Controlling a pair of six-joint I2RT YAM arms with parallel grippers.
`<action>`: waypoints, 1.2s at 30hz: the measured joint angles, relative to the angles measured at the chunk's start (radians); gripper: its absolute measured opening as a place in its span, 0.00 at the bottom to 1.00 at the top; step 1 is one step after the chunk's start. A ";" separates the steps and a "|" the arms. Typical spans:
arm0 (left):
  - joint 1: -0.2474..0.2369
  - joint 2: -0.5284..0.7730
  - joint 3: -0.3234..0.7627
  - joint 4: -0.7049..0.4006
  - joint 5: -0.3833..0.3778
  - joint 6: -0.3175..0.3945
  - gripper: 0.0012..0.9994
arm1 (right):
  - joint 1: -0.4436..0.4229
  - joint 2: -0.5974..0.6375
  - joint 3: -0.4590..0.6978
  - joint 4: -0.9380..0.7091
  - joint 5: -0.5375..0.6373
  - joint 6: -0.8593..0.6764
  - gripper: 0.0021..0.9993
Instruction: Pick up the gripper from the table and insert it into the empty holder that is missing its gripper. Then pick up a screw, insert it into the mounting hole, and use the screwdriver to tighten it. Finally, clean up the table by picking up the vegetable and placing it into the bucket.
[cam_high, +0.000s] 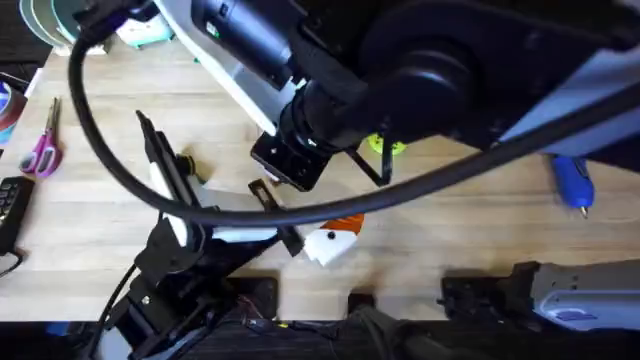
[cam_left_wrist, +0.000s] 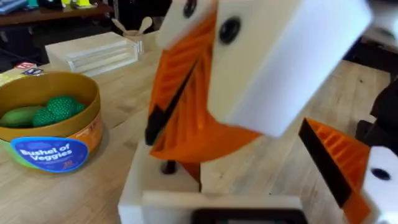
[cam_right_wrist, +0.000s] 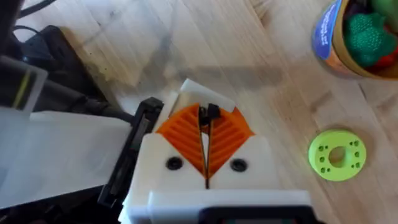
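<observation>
Pinching a small dark screw (cam_right_wrist: 212, 112) between shut orange pads, the right gripper (cam_right_wrist: 205, 121) hovers over the table (cam_right_wrist: 273, 93) near the holder (cam_left_wrist: 158, 186). Left gripper (cam_left_wrist: 249, 155) stands open beside it. Bucket (cam_left_wrist: 53, 140) holds green vegetables; screwdriver (cam_high: 573, 182) lies well apart.

Bright, even light; blurred foreground arms.

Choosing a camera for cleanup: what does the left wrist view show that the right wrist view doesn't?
Left wrist: a clear plastic block behind the bucket. Right wrist: the green disc with holes, and a small black piece pinched in the shut right claw. Both: the bucket holding green vegetables, and the right claw.
</observation>
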 joint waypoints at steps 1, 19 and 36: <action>0.000 0.000 0.000 0.000 0.000 0.000 0.99 | 0.000 0.005 0.000 -0.003 0.000 0.000 0.00; 0.000 0.000 0.000 0.000 -0.002 -0.001 0.99 | -0.019 0.024 0.009 -0.023 0.033 0.010 0.85; 0.000 0.000 0.000 0.000 0.000 0.000 0.99 | -0.167 -0.309 0.040 -0.380 -0.001 -0.005 0.98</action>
